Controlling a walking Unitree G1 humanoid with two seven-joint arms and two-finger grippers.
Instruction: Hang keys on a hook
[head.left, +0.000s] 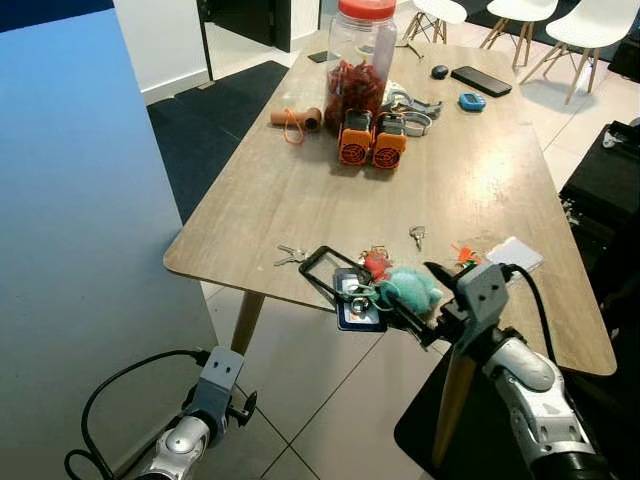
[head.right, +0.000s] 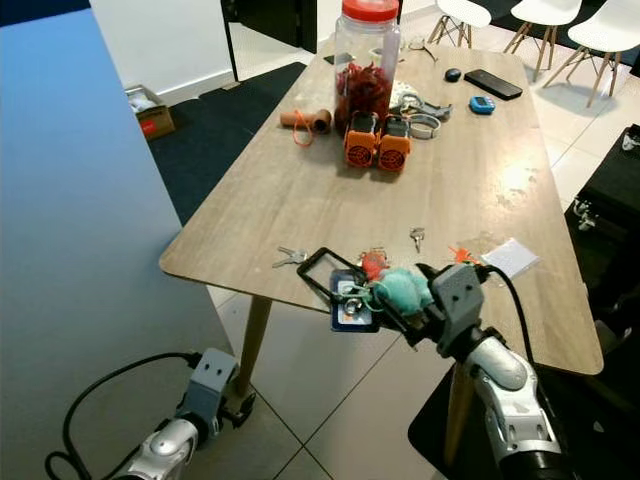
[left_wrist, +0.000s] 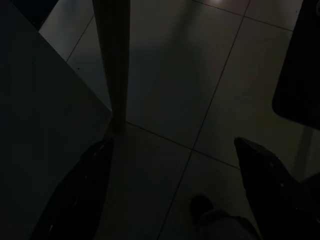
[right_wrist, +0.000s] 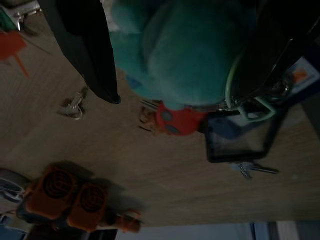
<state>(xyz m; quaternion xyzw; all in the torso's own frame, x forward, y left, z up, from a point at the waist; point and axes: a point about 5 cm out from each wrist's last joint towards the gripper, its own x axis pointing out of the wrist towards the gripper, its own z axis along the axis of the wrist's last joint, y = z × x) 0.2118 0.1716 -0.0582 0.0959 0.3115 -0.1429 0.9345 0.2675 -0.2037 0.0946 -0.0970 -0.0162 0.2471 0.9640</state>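
The right gripper (head.left: 425, 318) is at the near edge of the long wooden table (head.left: 470, 190), and its two black fingers are spread open around a bunch of keys with a fluffy teal plush charm (head.left: 408, 289). From this bunch hang a light green ring, a blue card holder (head.left: 357, 303) and a black rectangular frame (head.left: 325, 273), which reach over the near edge toward the robot's left. A small red charm (head.left: 376, 264) lies on the wood just behind the plush. A small pair of silver keys (head.left: 290, 255) lies near the near left corner, and one more small silver key (head.left: 417, 236) lies further in from the near edge. An orange tag (head.left: 464, 253) and a white card (head.left: 515, 254) are near the right edge. Toward the far end stand a tall clear plastic jar with a red lid (head.left: 360, 55) and two orange round devices (head.left: 372, 145) touching side by side in front of it. A black phone (head.left: 481, 80) lies near the far right corner. The left gripper (left_wrist: 175, 170) hangs low over the grey tiled floor beside a table leg (left_wrist: 114, 65), with its fingers spread wide and holding nothing.
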